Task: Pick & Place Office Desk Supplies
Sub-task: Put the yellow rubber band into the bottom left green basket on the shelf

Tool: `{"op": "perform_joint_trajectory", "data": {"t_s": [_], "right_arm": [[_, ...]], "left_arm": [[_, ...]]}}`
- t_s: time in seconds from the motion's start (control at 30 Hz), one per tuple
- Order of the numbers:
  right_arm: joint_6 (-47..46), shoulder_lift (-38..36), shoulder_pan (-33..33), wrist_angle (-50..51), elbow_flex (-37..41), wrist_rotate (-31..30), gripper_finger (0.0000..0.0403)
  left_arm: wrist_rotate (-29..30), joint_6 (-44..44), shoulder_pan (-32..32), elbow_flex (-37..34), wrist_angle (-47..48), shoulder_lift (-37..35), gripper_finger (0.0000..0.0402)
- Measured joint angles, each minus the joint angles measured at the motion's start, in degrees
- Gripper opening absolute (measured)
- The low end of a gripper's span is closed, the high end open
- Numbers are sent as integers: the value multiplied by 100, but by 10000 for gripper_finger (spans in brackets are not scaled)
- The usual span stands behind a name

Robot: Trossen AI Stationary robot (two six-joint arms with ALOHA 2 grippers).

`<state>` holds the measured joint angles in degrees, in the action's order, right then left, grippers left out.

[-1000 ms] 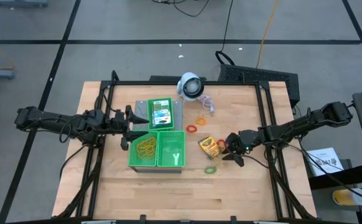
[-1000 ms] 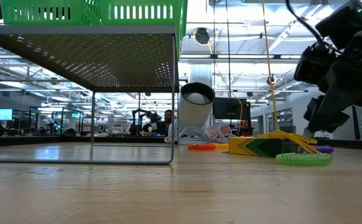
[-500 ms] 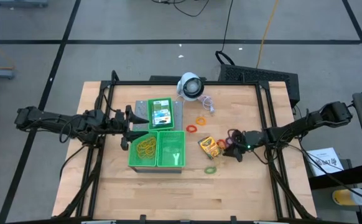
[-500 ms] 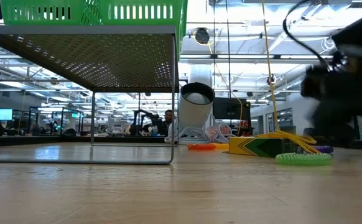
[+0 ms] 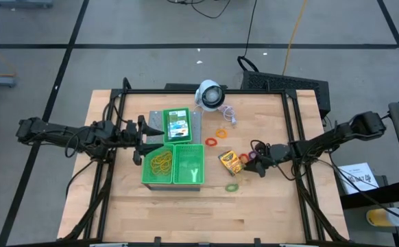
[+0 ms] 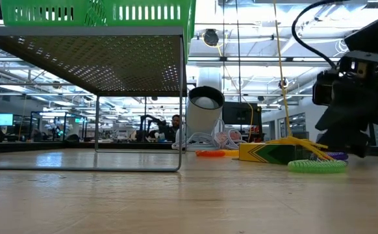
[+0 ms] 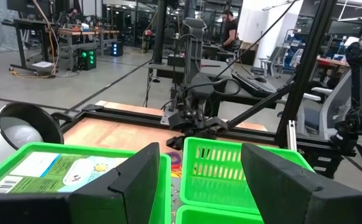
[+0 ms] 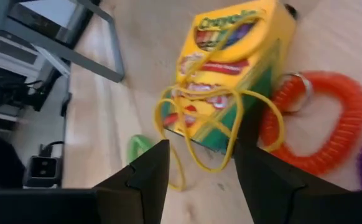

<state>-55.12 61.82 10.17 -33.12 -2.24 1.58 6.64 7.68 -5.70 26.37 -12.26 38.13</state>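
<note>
A yellow-and-green crayon box (image 8: pixel 231 68) lies flat on the table right of the green trays, also seen in the high view (image 5: pixel 231 162). Yellow rubber bands (image 8: pixel 196 121) drape over its near end. My right gripper (image 8: pixel 199 180) is open and slants down just short of that end, a finger on either side of the yellow loops. A red coil loop (image 8: pixel 330 124) lies beside the box and a green band (image 5: pixel 232 186) nearer the front edge. A printed package (image 5: pixel 177 125) lies in the far tray. My left gripper (image 7: pixel 199 186) waits open, level, left of the trays.
Two green trays (image 5: pixel 174 180) stand at mid table, the left one holding yellow bands (image 5: pixel 162 162); a third tray (image 5: pixel 177 112) sits behind them. Red and orange bands (image 5: pixel 212 142) lie toward the white round device (image 5: pixel 210 95) at the far edge. Bare wood lies along the front.
My right gripper has sunk toward the table beside the crayon box, tipped its fingers further down and rolled about its own line. The box and bands have not moved.
</note>
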Motion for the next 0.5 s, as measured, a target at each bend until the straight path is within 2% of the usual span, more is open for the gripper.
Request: {"op": "perform_joint_trajectory", "data": {"t_s": [0.17,0.5], "right_arm": [[7,132,7,-545,3,454,169],[27,550,7,-652,-47,287,169]], "left_arm": [[110,24,0,0,-4,0,237],[142,27,0,0,-6,0,237]]}}
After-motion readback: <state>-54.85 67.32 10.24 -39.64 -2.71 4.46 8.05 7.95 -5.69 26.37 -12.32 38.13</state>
